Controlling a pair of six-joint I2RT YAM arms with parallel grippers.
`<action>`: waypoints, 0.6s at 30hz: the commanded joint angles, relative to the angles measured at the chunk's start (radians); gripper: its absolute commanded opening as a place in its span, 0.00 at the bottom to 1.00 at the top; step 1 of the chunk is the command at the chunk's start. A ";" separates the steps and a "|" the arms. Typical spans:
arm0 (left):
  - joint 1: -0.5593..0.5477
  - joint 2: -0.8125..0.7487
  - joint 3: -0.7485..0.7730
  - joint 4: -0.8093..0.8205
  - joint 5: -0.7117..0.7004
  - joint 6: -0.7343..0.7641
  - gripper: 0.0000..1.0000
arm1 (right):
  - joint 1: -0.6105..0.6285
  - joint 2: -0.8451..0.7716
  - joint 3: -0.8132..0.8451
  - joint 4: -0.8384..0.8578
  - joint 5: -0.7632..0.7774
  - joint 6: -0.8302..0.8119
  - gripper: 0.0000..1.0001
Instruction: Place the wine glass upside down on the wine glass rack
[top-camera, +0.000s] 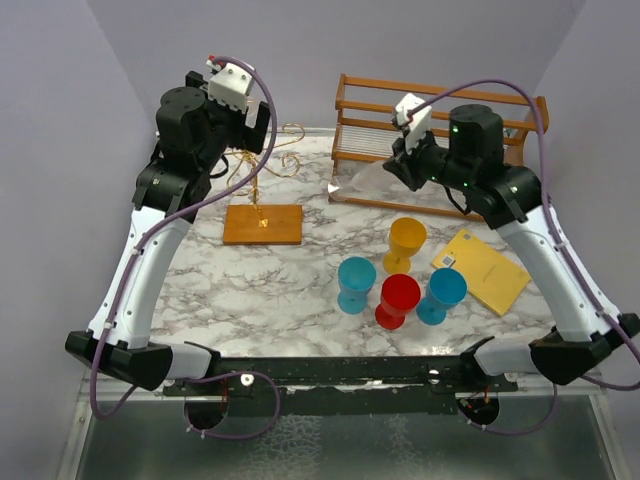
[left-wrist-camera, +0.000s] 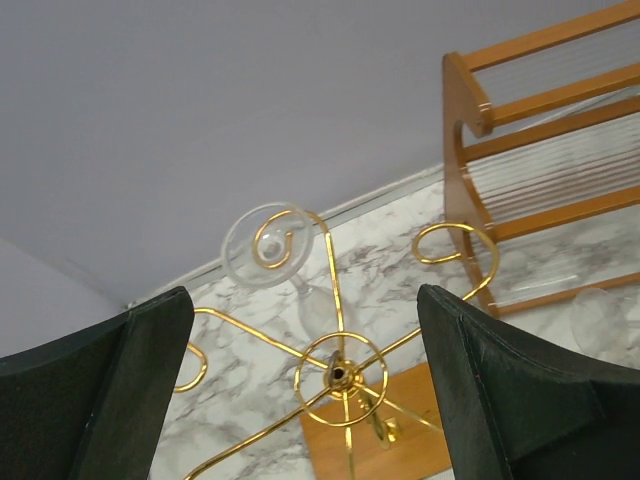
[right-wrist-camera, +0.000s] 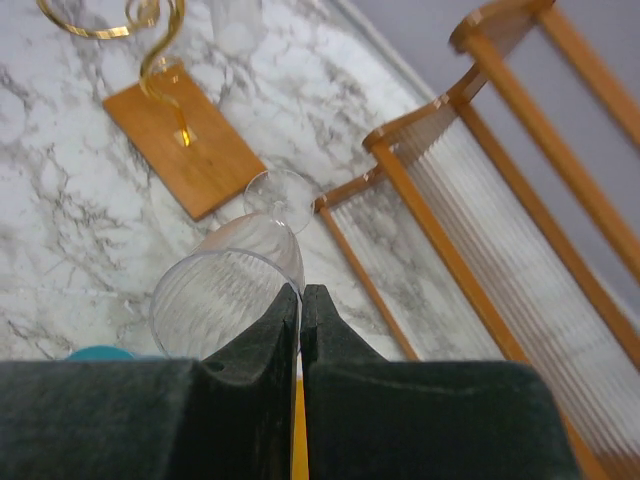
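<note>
The right pincer (right-wrist-camera: 300, 290) is closed tight on the rim of a clear wine glass (right-wrist-camera: 225, 290), bowl just ahead of its tips, stem pointing away. Thin, slick and brittle, it looks safer gripped at the stem. The left pincer (left-wrist-camera: 305, 300) gapes empty above the gold wine glass rack (left-wrist-camera: 338, 375).

Bare marble table (top-camera: 300, 265) runs between the wine glass rack (top-camera: 262, 172) and the slatted wooden rack (top-camera: 440, 120) — room to pass. Over the gold post the left gripper (left-wrist-camera: 302, 298) hangs, jaws wide, closing off the top. One spiral carries a hanging glass (left-wrist-camera: 265, 247); the curl (left-wrist-camera: 455, 245) nearest the slatted rack is free — coloured goblets (top-camera: 399, 293) crowd the near middle
</note>
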 joint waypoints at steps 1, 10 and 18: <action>0.004 0.026 0.054 0.014 0.180 -0.136 0.96 | 0.003 -0.076 0.081 0.097 0.061 0.001 0.02; 0.006 0.098 0.124 0.066 0.432 -0.381 0.83 | 0.003 -0.063 0.293 0.157 0.083 0.010 0.01; 0.005 0.151 0.103 0.227 0.644 -0.612 0.78 | 0.004 -0.012 0.426 0.134 0.008 0.060 0.01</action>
